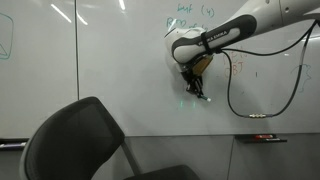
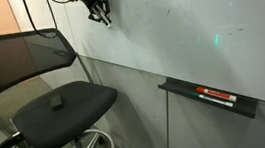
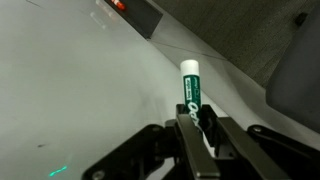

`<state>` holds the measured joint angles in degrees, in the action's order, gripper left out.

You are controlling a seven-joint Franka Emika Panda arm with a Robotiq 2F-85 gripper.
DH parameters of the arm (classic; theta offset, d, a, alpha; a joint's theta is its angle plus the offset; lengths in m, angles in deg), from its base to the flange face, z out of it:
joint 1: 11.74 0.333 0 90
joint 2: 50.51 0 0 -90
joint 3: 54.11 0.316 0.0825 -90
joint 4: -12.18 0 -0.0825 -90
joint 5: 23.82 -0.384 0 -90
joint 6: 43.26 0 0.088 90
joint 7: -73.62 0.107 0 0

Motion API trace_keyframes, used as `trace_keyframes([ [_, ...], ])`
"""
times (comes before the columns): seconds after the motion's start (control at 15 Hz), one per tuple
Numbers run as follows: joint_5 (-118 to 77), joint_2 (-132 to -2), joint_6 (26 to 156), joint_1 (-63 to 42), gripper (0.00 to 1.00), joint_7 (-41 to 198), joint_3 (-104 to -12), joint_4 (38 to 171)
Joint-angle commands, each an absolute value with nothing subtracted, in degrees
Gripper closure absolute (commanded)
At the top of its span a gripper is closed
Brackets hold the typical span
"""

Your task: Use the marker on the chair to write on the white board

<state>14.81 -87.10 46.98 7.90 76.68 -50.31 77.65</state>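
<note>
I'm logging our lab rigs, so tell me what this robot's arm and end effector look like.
The arm has smooth, rounded white links, with a black section bearing white lettering near the wrist. A thin black cable loops beneath it. The end effector is black, with two blocky fingers.

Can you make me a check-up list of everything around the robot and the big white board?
Surface: white board, glossy, with green writing and orange scribbles near the arm.
Job's things: marker held up at the board, whether it touches cannot be told; chair stands in front of the board, apart from it.
Clutter: reddish and white markers lying in the tray under the board.
Grippers: gripper shut on the marker.
Cables: black cable loops down from the arm in front of the board.
Surroundings: grey wall below the board.
</note>
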Motion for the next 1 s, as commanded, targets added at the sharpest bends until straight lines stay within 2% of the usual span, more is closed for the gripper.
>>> trace_keyframes([
  [0.0,13.8,-89.3,46.4,7.7,0.92,74.7,-50.7,74.9],
  [0.27,14.3,-88.8,46.3,7.3,0.92,74.4,-50.4,75.8],
  [0.93,8.3,-79.7,41.3,4.7,0.92,69.2,-49.1,87.4],
])
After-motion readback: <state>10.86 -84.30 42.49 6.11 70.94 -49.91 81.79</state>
